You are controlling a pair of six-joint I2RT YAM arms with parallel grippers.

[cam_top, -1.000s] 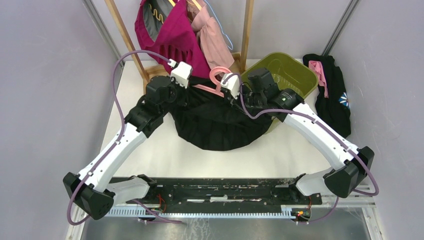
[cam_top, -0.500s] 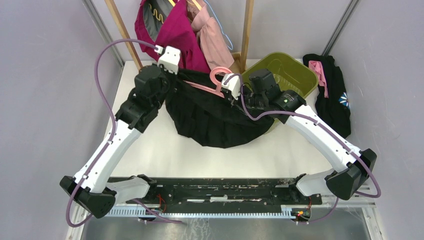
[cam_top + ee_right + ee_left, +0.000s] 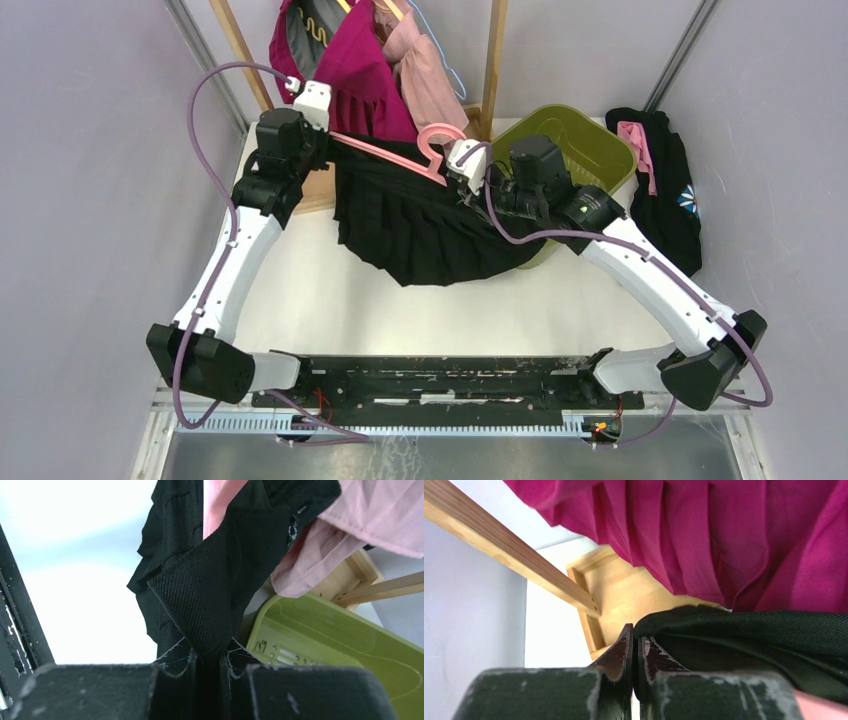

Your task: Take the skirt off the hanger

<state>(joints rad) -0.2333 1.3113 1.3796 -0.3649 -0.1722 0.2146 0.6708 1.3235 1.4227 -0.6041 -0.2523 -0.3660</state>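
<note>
- we see the left claw [image 3: 633, 636] pressed together on the skirt [image 3: 430, 225] waistband edge
- right claw [image 3: 210, 656] pinches a skirt fold
- pink hanger [image 3: 392, 153] lies along the skirt top

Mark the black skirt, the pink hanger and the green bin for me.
black skirt [image 3: 430, 225], top external view, pleated middle of the fabric.
pink hanger [image 3: 437, 129], top external view, curve of its hook.
green bin [image 3: 600, 145], top external view, inner wall.
</note>
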